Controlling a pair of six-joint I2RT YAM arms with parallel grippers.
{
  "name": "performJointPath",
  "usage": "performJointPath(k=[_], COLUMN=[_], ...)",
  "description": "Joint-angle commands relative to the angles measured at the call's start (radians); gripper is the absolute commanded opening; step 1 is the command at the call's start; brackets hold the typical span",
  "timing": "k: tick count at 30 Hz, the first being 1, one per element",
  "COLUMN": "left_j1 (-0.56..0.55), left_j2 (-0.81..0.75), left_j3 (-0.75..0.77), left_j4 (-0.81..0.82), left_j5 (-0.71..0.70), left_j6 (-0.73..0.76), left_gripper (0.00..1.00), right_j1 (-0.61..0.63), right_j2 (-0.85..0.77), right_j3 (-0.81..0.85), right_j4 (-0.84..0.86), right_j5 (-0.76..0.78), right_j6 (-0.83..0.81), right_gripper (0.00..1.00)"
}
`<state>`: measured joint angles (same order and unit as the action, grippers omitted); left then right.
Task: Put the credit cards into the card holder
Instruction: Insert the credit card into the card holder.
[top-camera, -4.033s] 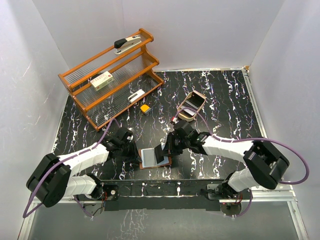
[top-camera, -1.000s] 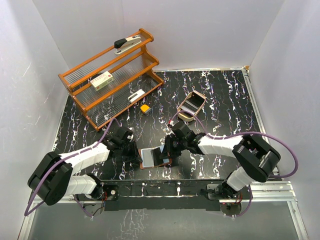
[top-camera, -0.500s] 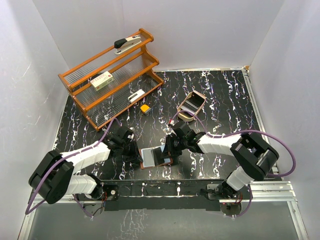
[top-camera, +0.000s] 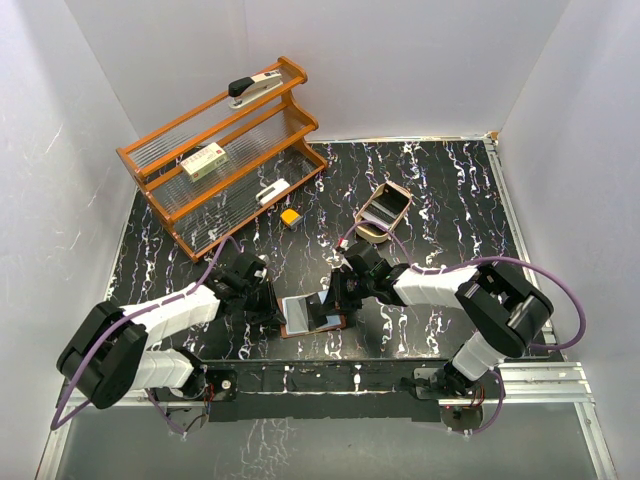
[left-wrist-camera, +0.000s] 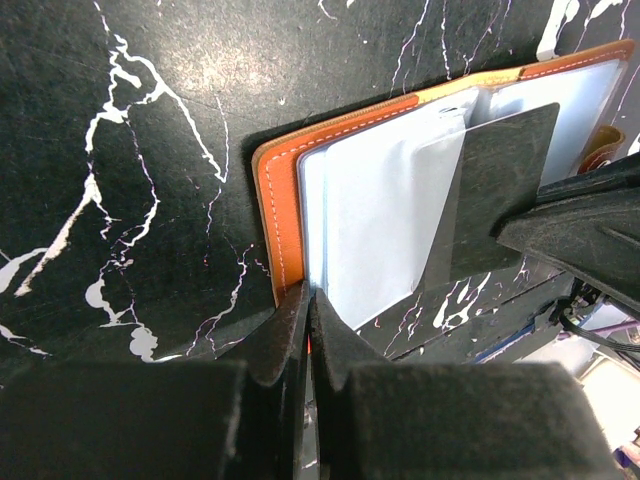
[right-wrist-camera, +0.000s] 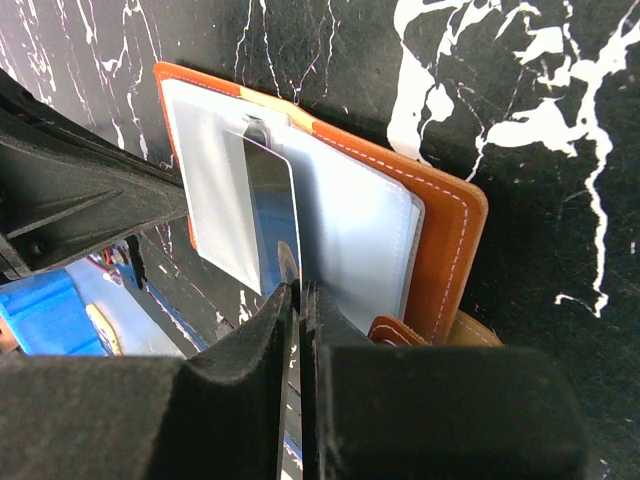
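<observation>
Card (right-wrist-camera: 270, 205) pinched in the right claw (right-wrist-camera: 297, 293) should slide straight in while the left claw (left-wrist-camera: 308, 300), tips together, pins the wallet (left-wrist-camera: 272, 200)

The card holder (top-camera: 305, 316) lies open on the surface (top-camera: 440, 190) between the left pincer (left-wrist-camera: 308, 298), at its left edge, and the right pincer (right-wrist-camera: 298, 292), whose credit card (right-wrist-camera: 272, 215) lies over its pockets. A tray (top-camera: 375, 233) sits behind the right pincer, a rack (top-camera: 222, 160) behind the left.
</observation>
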<state>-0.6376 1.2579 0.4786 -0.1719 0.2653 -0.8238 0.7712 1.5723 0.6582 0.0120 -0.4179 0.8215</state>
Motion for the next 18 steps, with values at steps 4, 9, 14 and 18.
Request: performJointPath(k=[4,9,14,18], left_j1=[-0.008,-0.008,-0.008,-0.008], left_j2=[0.015,0.015,0.013,0.014], left_j3=[-0.044,-0.049,-0.060,-0.063], left_j4=[-0.014,-0.011,0.004,0.015], left_j5=[-0.001,0.003,0.008,0.023], left_j6=[-0.005,-0.007,-0.018,-0.029], left_gripper=[0.00,0.00,0.00,0.00], right_j1=[0.002,0.002,0.002,0.003], right_j2=[-0.001,-0.027,-0.032,-0.019], right_j3=[0.022,0.004,-0.015,-0.034], right_j4=[0.022,0.014,0.023,0.054], right_j5=[0.070,0.103,0.115,0.093], right_j6=[0.001,0.004,0.008,0.024], right_gripper=[0.00,0.00,0.00,0.00])
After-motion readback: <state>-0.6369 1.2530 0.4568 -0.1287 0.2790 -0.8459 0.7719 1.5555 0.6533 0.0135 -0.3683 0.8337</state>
